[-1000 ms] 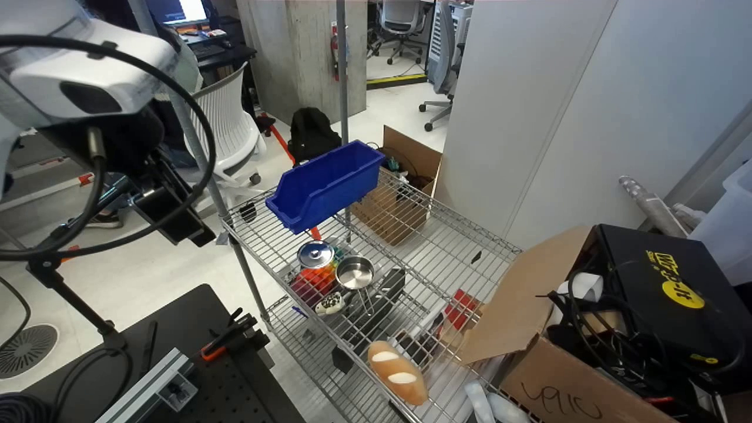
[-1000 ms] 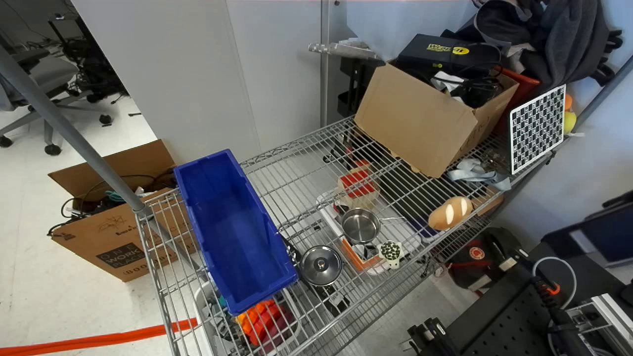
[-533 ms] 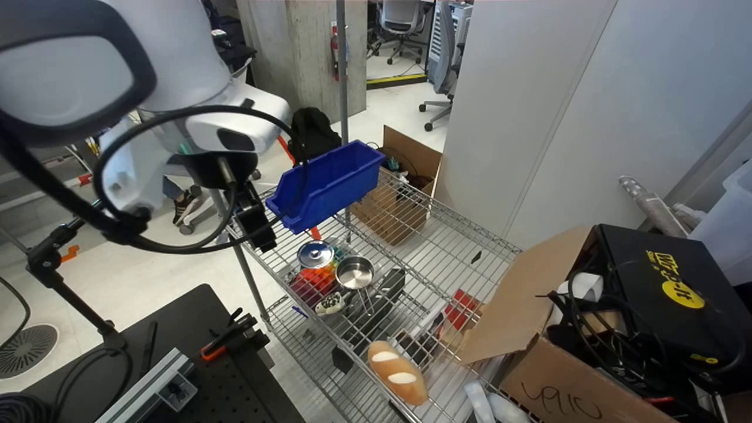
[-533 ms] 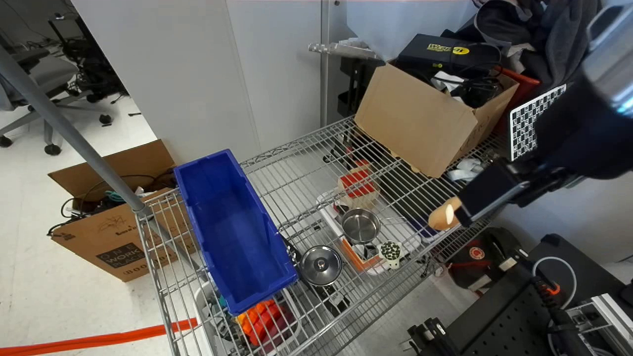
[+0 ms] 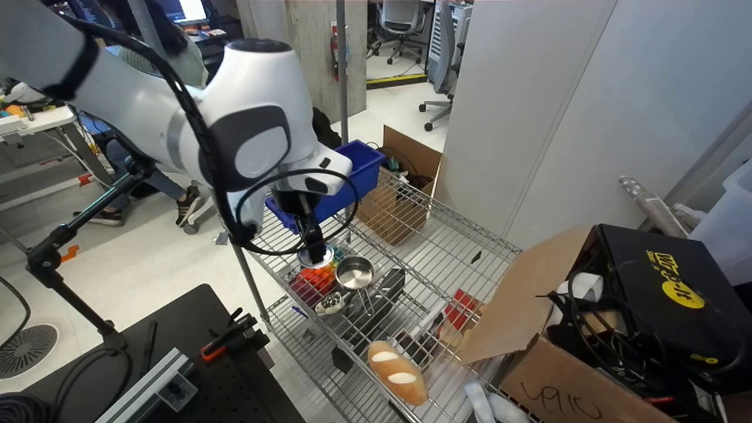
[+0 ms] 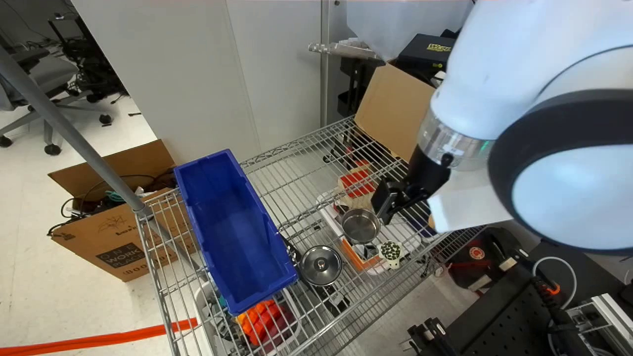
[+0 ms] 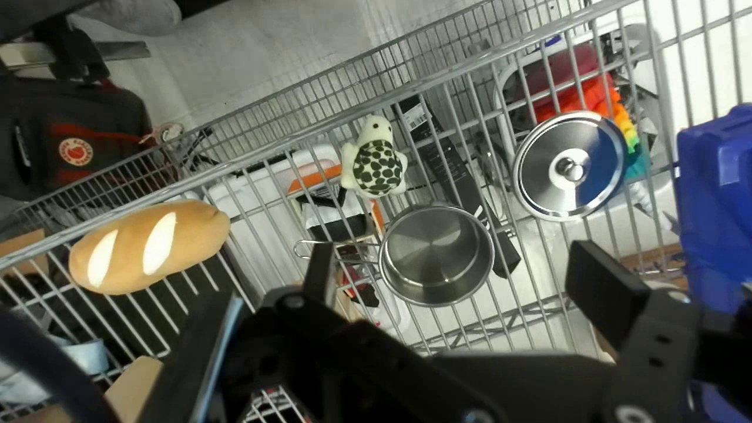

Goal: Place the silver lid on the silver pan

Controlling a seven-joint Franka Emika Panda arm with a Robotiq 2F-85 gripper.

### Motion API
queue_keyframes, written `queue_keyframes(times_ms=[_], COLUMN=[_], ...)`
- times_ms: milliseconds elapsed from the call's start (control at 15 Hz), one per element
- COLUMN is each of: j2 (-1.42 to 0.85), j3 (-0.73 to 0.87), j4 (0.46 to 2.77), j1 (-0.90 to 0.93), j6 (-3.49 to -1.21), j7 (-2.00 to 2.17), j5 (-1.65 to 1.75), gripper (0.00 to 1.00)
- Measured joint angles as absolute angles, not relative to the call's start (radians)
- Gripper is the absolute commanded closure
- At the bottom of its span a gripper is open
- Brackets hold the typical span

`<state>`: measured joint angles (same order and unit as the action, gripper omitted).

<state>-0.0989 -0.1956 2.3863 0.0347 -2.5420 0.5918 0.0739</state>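
Observation:
The silver pan (image 7: 437, 255) sits upright and uncovered on the wire shelf, its wire handle to the left in the wrist view. It shows in both exterior views (image 5: 355, 272) (image 6: 360, 226). The silver lid (image 7: 568, 168) lies knob up on the shelf, apart from the pan, between the pan and the blue bin; it also shows in an exterior view (image 6: 321, 265). In an exterior view the gripper (image 5: 316, 252) partly covers the lid. In the wrist view my gripper (image 7: 455, 264) is open with nothing between its fingers, above the shelf with the pan nearby.
A blue bin (image 6: 232, 237) stands at the shelf end beside the lid. A turtle toy (image 7: 376, 161) lies near the pan at the front edge. A bread loaf (image 7: 150, 245) lies farther along. A cardboard box (image 5: 529, 352) is at the opposite end. A shelf post (image 6: 74, 118) rises by the bin.
The arm has swung in over the shelf, and the gripper has come toward the pan and lid. The pan, lid, bin and toys have not moved.

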Motion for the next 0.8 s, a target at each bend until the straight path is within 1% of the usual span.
queue_keyframes(times_ms=[333, 800], j2=[-0.376, -0.583], j3=[-0.118, -0.076], j4=[2.222, 2.059], j1=[0.113, 0.235], j6=[-2.635, -2.637], j7=[0.652, 0.659], j5=[0.066, -0.009], gripper=[0.0, 0.0])
